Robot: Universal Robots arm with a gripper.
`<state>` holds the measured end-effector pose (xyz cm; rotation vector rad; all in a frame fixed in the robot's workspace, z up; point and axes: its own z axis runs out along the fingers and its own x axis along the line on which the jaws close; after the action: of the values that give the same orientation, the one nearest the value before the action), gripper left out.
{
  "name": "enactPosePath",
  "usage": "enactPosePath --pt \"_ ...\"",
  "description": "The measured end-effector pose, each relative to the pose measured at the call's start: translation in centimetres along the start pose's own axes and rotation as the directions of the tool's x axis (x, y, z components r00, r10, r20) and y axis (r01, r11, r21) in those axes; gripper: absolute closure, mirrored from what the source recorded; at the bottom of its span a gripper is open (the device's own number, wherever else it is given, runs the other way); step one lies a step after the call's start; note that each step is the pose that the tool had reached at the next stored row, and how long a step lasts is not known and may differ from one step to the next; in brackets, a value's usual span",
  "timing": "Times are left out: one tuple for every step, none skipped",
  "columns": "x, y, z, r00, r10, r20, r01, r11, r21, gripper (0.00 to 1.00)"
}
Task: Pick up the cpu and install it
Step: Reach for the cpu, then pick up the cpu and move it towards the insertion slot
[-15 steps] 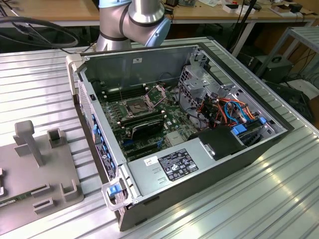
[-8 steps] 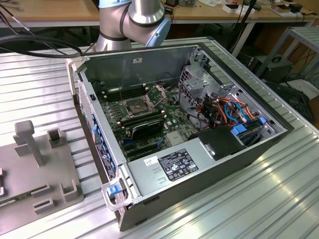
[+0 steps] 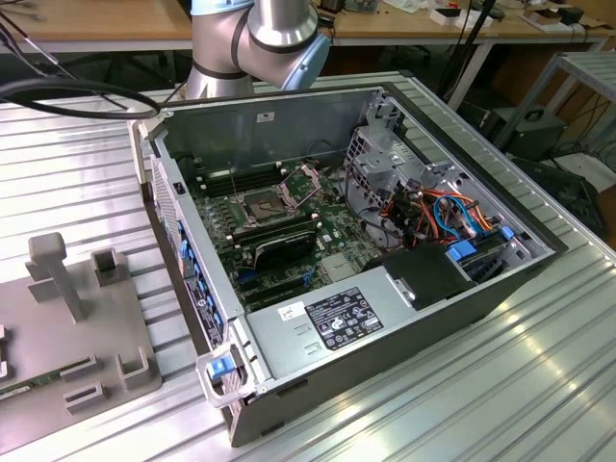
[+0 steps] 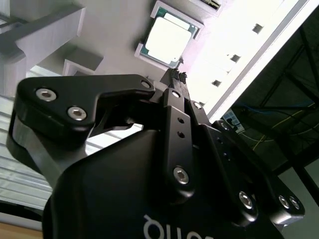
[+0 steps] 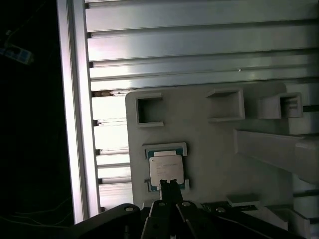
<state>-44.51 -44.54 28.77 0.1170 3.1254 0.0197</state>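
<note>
The cpu [image 5: 166, 169] is a small square chip with a pale metal top, lying flat in a shallow framed seat on the grey fixture plate [image 5: 209, 134]. In the second wrist view the cpu [image 4: 167, 40] sits just beyond my black gripper [image 4: 174, 78]. The fingertips are pressed together with nothing between them. In the first wrist view my gripper [image 5: 169, 186] hovers at the chip's near edge, and I cannot tell whether it touches. Inside the open computer case, the dark cpu socket [image 3: 265, 204] on the motherboard has its metal frame lifted.
The open computer case [image 3: 366, 231] lies on the ribbed aluminium table [image 3: 539, 366], with its power supply [image 3: 327, 322] at the front. The grey fixture plate [image 3: 58, 337] on the exterior view's left carries an upright post [image 3: 53, 269] and small brackets. The arm's joint [image 3: 260, 34] rises behind the case.
</note>
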Motion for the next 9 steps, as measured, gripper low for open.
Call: enactPosePath --pt "0.01 0.0 0.18 1.0 0.0 -0.0002 0.0 1.0 0.0001 0.89" --pt "0.01 -0.01 0.36 1.0 0.0 -0.0004 0.0 1.0 0.0002 0.89" --pt "0.01 -0.01 0.49 1.0 0.0 -0.0004 0.0 1.0 0.0002 0.89" --pt "0.01 -0.01 0.52 1.0 0.0 -0.0004 0.0 1.0 0.0002 0.89" --pt "0.01 -0.01 0.51 1.0 0.0 -0.0005 0.0 1.0 0.0003 0.89" --pt "0.01 -0.01 0.59 1.0 0.0 -0.0004 0.0 1.0 0.0002 0.89" --pt "0.01 -0.01 0.66 1.0 0.0 -0.0004 0.0 1.0 0.0002 0.89" --pt "0.01 -0.01 0.67 1.0 0.0 -0.0004 0.0 1.0 0.0002 0.89" --pt "0.01 -0.01 0.67 1.0 0.0 -0.0003 0.0 1.0 0.0002 0.89"
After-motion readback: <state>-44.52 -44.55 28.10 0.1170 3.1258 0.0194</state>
